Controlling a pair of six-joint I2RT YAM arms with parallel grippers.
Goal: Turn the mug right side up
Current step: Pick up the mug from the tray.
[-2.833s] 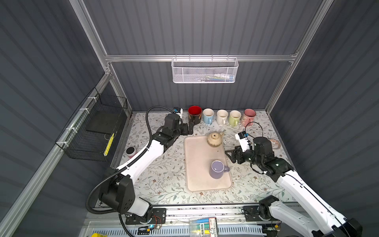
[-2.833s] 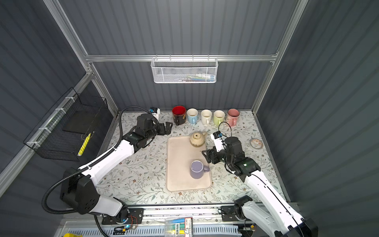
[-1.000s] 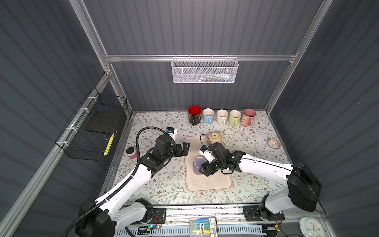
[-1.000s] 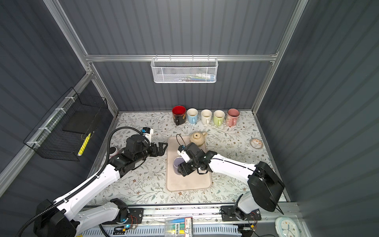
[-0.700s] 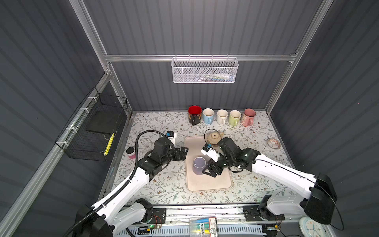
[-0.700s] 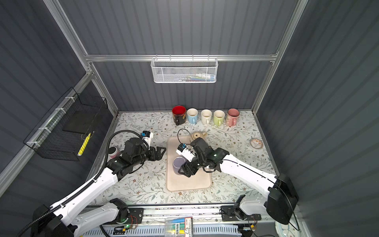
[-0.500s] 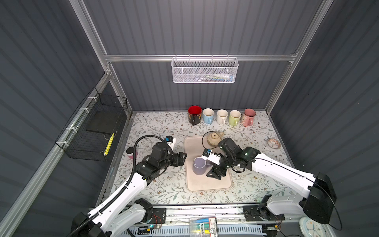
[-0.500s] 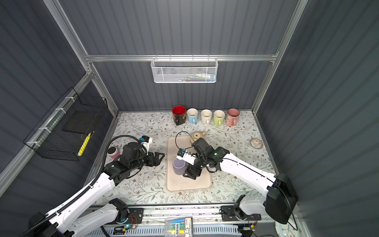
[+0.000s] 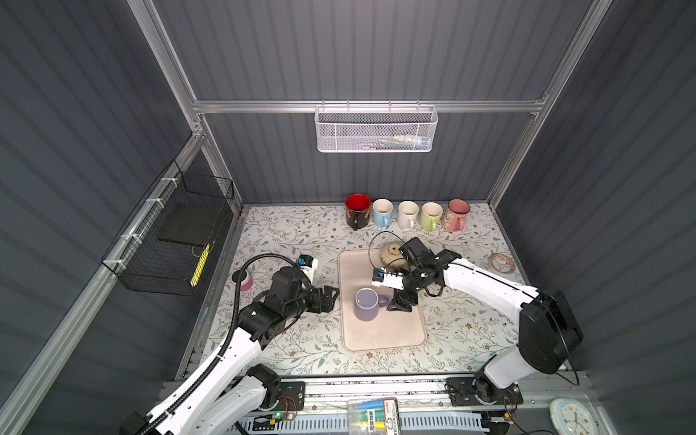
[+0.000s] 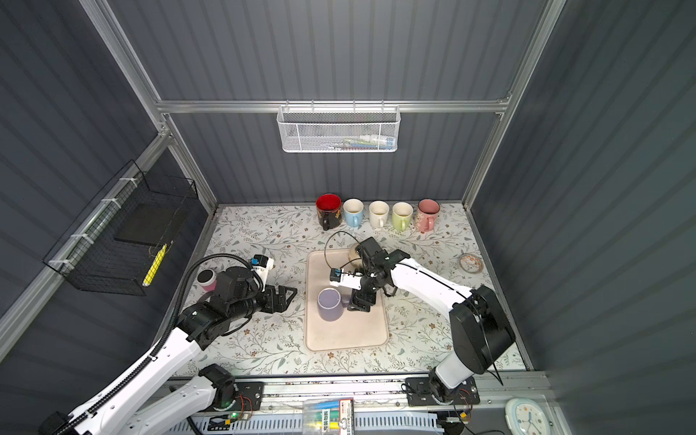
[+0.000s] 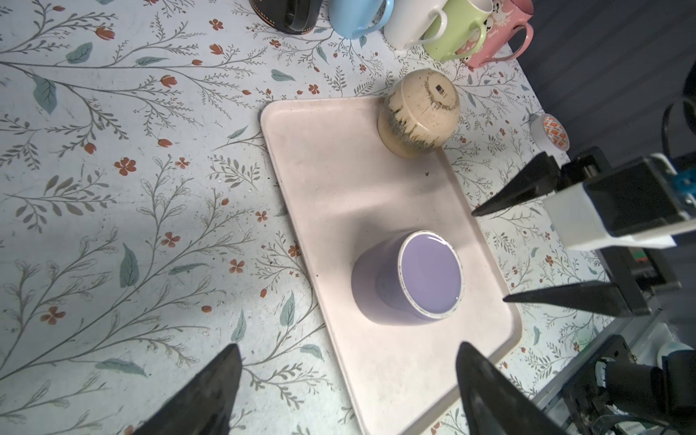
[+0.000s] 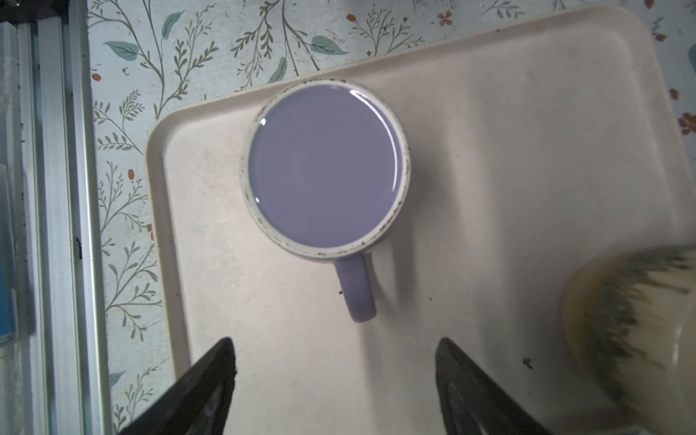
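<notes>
- The purple mug [image 9: 366, 304] stands upside down on the beige tray [image 9: 384, 335], near the tray edge that faces the left arm; its flat base with the pale ring is turned up
- Its handle [image 12: 357, 290] points toward the right claw [image 9: 400, 303], which is spread, pinches nothing and hangs low over the tray just beside the handle, not touching it
- The left claw [image 9: 329, 299] is also spread and empty; it waits over the flowered desk [image 9: 286, 233] just outside the tray, on the other side of the mug
- I judge that the step in hand is the approach of the right claw for the grasp; the turning itself is not yet begun
- To do it well, the claw should come forward with one finger on each side of the handle or wall, and close only when the fingers are deep enough
- The glazed wall looks smooth, so a shallow pinch may slip when the mug is rolled over
- Lift the mug free of the tray before turning, so that the rim does not scrape or push the tray
- A beige cup [image 9: 391, 254], also base up, stands near the right arm at the far end of the tray; the wrist must not sweep into it during the turn
- The left claw can steady the mug if it tips
</notes>
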